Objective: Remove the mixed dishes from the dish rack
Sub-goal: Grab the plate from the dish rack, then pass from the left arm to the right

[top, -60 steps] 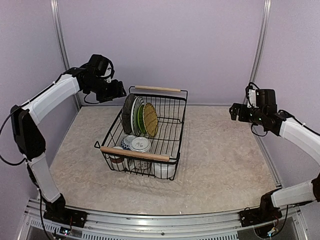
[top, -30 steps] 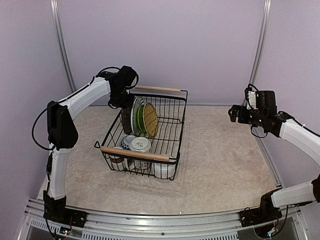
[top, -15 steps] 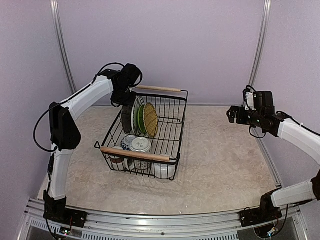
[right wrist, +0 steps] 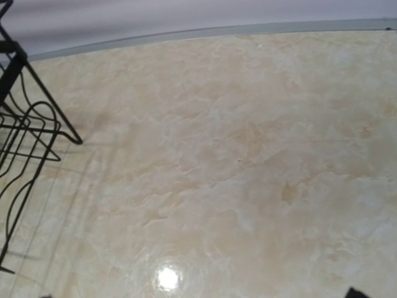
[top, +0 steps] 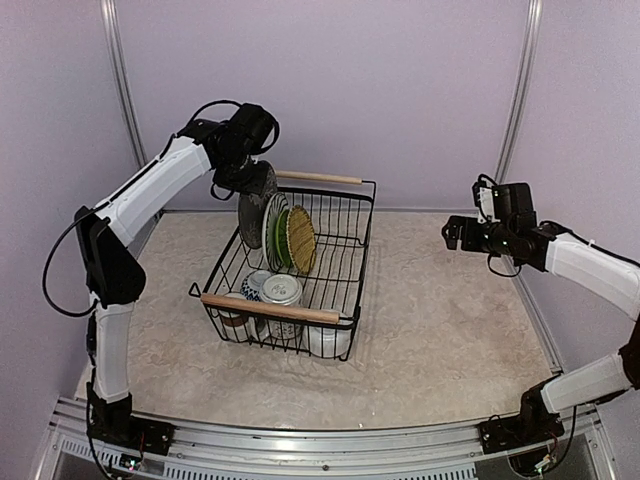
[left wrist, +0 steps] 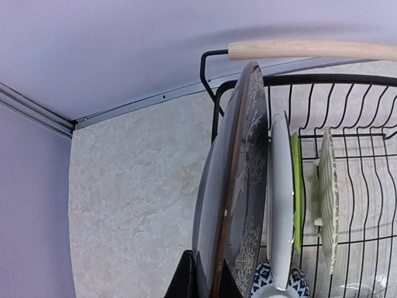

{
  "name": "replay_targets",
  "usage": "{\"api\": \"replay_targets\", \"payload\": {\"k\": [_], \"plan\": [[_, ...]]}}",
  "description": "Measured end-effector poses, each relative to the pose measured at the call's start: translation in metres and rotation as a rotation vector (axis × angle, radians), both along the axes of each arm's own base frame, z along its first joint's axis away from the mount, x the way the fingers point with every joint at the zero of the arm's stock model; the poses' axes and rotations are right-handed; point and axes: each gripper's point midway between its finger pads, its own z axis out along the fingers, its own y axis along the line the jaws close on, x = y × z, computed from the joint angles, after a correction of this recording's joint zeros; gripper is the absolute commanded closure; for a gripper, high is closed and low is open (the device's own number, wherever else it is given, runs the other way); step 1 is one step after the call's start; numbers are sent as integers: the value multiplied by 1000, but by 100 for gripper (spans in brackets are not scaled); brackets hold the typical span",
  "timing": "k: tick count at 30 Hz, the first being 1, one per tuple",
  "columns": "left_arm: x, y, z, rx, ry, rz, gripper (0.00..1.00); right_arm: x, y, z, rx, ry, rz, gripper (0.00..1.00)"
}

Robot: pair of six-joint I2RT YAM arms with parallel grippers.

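The dish rack [top: 345, 262], a black wire basket with two wooden handles, stands at the table's middle left. My left gripper [top: 252, 172] is shut on the top rim of a dark plate with a brown edge [left wrist: 234, 186], which hangs upright partly above the rack's far left corner. A white plate [left wrist: 280, 198], a lime green plate [left wrist: 296, 186] and a beige striped plate [left wrist: 327, 198] still stand on edge beside it. A blue-patterned white bowl [top: 259, 284] and mugs [top: 233, 312] lie at the rack's near end. My right gripper [top: 452, 232] hovers open over the right side.
The rack's far wooden handle [left wrist: 310, 49] runs just beyond the held plate's rim. The back wall and a metal corner post [top: 120, 90] are close behind the left arm. Bare marbled tabletop [right wrist: 236, 161] lies right of the rack, whose corner [right wrist: 25, 124] shows in the right wrist view.
My left gripper came in from the left, closed on the dark plate's rim and raised it partly out of the rack. The right arm drifted slightly left.
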Motion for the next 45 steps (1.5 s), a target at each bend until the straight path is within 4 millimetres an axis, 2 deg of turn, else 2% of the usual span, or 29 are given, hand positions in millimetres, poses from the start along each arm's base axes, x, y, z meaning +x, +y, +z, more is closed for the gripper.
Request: {"api": "replay_targets", "payload": {"k": [5, 11, 14, 18, 23, 26, 29, 32, 37, 40, 43, 45], "plan": [[-14, 4, 42, -58, -72, 2, 100, 6, 16, -3, 3, 13, 25, 0], [-27, 22, 86, -186, -135, 38, 100, 16, 46, -3, 25, 24, 75, 0], [-33, 35, 103, -295, -146, 55, 100, 21, 63, 0, 57, 26, 104, 0], [-43, 55, 118, -532, -122, 63, 100, 26, 83, 4, 147, 41, 143, 0], [-55, 72, 116, -823, -51, 65, 100, 23, 121, 14, 333, 64, 248, 0], [-58, 68, 113, -956, -14, 44, 100, 21, 149, 28, 462, 66, 324, 0], [-60, 48, 107, -1086, 40, -17, 100, 21, 177, 45, 597, 65, 391, 0], [-61, 24, 92, -1209, 119, -88, 100, 24, 204, 62, 730, 62, 447, 0], [-70, -4, 67, -1298, 231, -155, 100, 25, 246, 72, 881, 82, 533, 3], [-77, -16, 64, -1299, 256, -190, 100, 18, 268, 68, 929, 110, 575, 9], [-81, -24, 62, -1297, 266, -216, 100, 9, 283, 73, 967, 127, 612, 14], [-85, -31, 61, -1290, 276, -239, 100, 5, 288, 76, 983, 130, 624, 23]]}}
